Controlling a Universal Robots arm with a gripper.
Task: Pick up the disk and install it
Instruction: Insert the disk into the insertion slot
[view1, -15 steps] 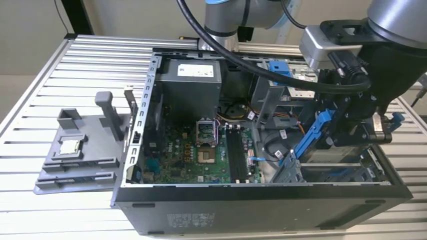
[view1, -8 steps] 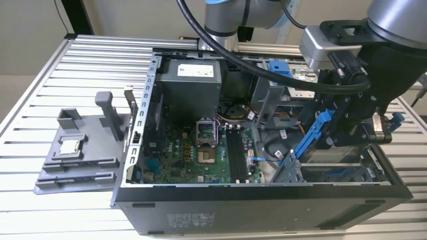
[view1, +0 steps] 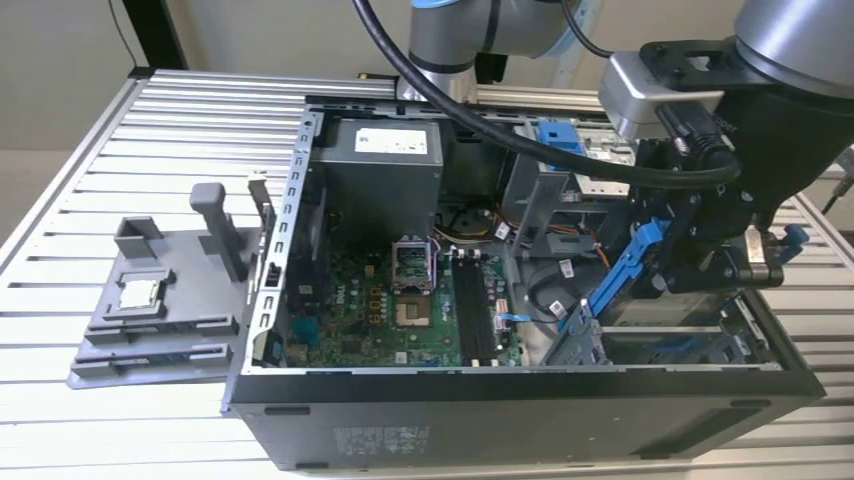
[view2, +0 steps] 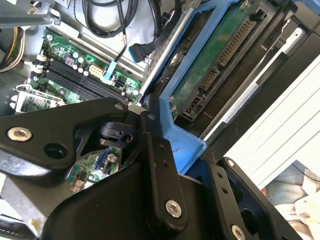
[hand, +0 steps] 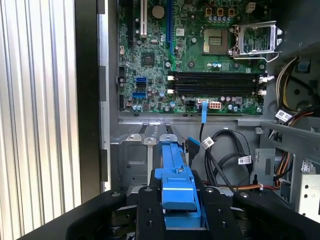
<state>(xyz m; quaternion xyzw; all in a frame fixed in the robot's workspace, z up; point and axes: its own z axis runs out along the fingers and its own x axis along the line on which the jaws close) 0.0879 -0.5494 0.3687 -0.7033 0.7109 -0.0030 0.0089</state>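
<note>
An open black computer case (view1: 534, 425) lies on the slatted aluminium bench (view1: 80, 170). In the exterior view its green motherboard (view1: 387, 310) covers the floor of the case, with the grey power supply (view1: 380, 165) at twelve o'clock from it. At nine o'clock of the case, just beside it, a grey holder (view1: 160, 330) carries a small square chip (view1: 138, 292). In the first wrist view black cables (hand: 225, 160) coil near the memory slots (hand: 215, 82).

disk (view2: 225, 50): bore smooth blue plastic rails
gripper (hand: 177, 220): looked matt black
table (view1: 80, 200): was ribbed bright metal
computer case (view1: 534, 420): was matt dark metal
</note>
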